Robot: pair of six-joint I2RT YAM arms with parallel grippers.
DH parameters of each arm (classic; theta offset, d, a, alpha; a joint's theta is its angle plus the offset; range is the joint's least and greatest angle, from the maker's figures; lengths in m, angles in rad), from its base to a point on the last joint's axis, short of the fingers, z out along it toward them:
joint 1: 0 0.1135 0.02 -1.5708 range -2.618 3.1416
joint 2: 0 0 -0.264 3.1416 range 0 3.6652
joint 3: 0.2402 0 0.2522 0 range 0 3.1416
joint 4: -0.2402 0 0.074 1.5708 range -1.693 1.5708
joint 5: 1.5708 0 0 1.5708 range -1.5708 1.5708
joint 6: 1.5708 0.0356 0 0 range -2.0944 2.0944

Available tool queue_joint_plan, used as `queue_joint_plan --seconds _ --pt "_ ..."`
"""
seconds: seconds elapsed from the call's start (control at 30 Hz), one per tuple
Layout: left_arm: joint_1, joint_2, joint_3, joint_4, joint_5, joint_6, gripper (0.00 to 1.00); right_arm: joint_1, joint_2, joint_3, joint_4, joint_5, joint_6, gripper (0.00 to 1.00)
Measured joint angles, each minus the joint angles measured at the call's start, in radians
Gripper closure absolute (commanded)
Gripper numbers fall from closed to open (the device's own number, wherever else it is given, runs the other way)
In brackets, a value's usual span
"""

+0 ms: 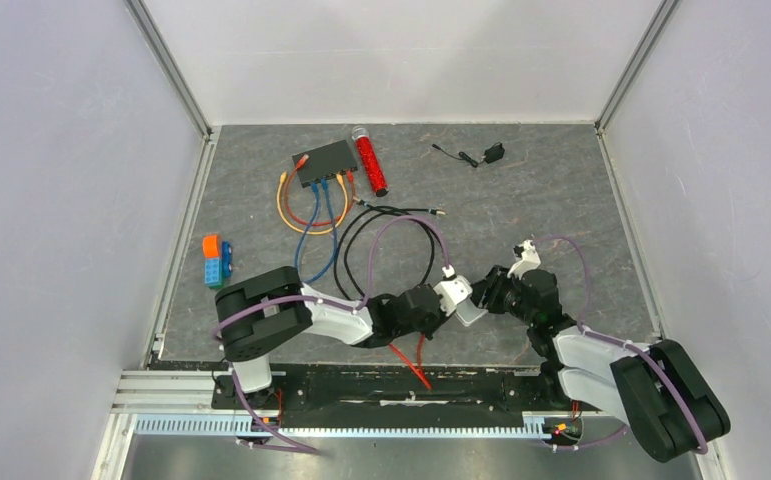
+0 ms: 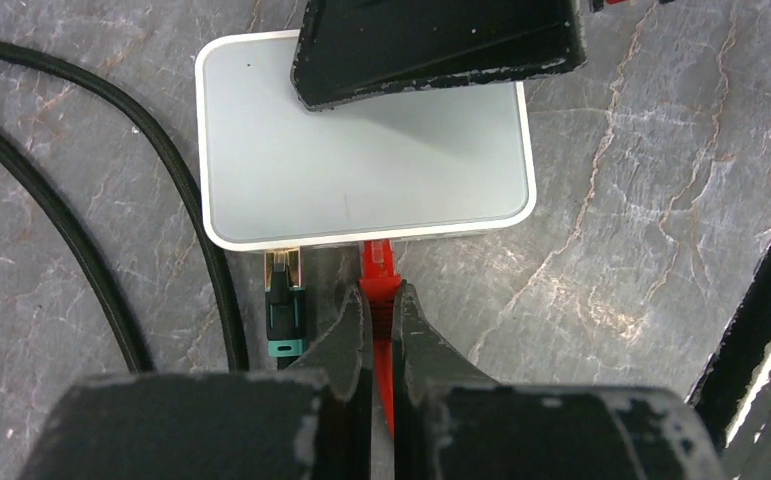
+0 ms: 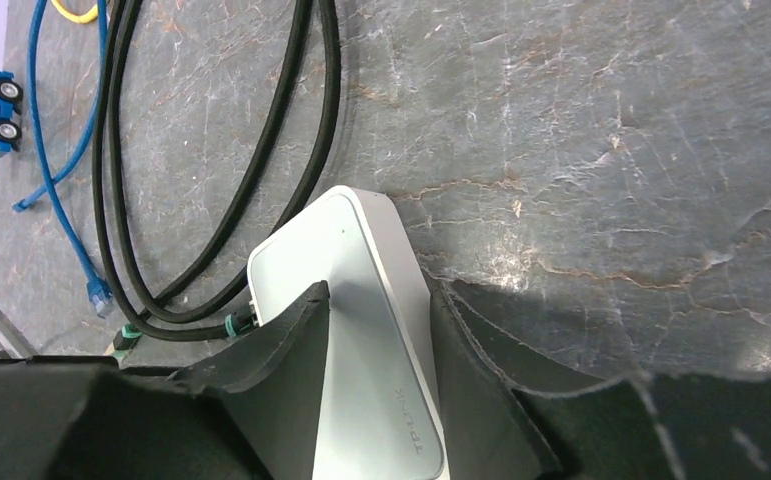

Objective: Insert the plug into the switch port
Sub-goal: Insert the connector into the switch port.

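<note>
Left wrist view: the left pincer (image 2: 381, 298) is closed tight on the red plug (image 2: 378, 262), its fingers pinching the boot where the red lead enters. The plug is a small moulded red connector with its nose pointing away from the camera. Its tip meets the near side of the white box (image 2: 361, 160), a rounded-square unit lying flat on the table (image 2: 641, 200). Whether the plug is seated there cannot be told. Just to its left, a black plug with a teal collar (image 2: 282, 305) and gold contacts meets the same side.

Right wrist view: the right pincer (image 3: 381, 295) has its jaws apart astride the white box, one finger over the top face and the other at its edge. Whether they press on it cannot be told.

Top external view: the black switch (image 1: 325, 158), a flat rectangular box, lies at the far side of the table, well apart from both pincers. Red, yellow and blue leads run from its near long edge, where the switch port (image 1: 330, 177) row sits. Single sockets are too small to make out.
</note>
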Motion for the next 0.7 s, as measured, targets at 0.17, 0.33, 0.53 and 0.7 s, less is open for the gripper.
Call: queue_joint_plan --seconds 0.17,0.33,0.53,0.7 --pt "0.05 -0.003 -0.004 0.008 0.101 0.082 0.98 -0.016 0.01 0.027 -0.043 0.008 0.035 0.56" --pt "0.138 0.022 0.035 -0.006 0.219 0.152 0.93 -0.064 0.087 0.093 -0.063 -0.011 0.058 0.55" --pt "0.232 0.096 0.185 -0.124 0.344 0.265 0.62 -0.143 0.139 0.137 -0.066 -0.027 0.061 0.5" --pt "0.268 0.132 0.298 -0.195 0.383 0.354 0.27 -0.175 0.14 0.152 -0.092 -0.058 0.056 0.47"
